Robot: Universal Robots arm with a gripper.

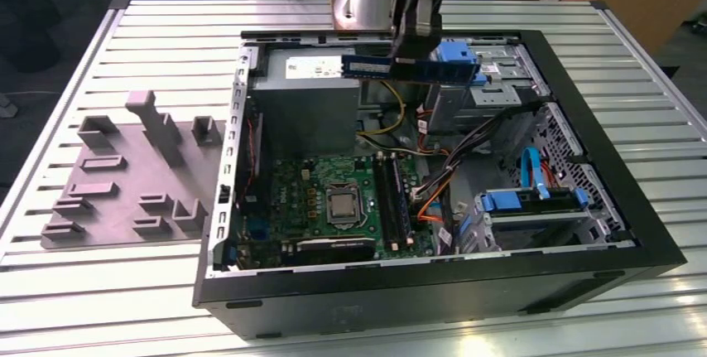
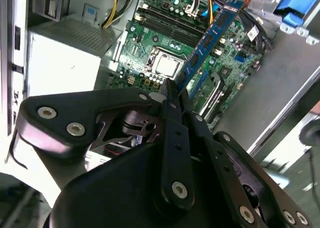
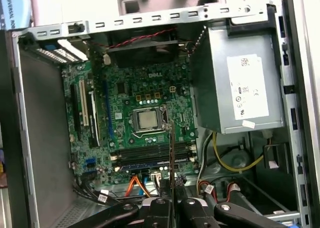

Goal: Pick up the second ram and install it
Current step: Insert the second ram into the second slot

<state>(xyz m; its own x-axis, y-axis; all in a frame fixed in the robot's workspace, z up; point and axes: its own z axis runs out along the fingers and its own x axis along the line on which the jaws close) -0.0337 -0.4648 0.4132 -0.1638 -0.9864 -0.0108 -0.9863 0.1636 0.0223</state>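
Second ram (image 1: 382, 67) pinched in the gripper (image 2: 172, 95), above the open case
Risk: stick misaligned with the memory slots (image 3: 150, 153), snagging nearby cables (image 1: 442, 171)

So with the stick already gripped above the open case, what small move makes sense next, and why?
Probably carry it toward the black memory slots and start lowering. The gripper holds the second ram high over the open case, well apart from the motherboard.

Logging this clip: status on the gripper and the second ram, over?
Gripper shut on the second ram, held above the open computer case. Ram clear of the motherboard, not yet in the memory slots. Cables beside slots.
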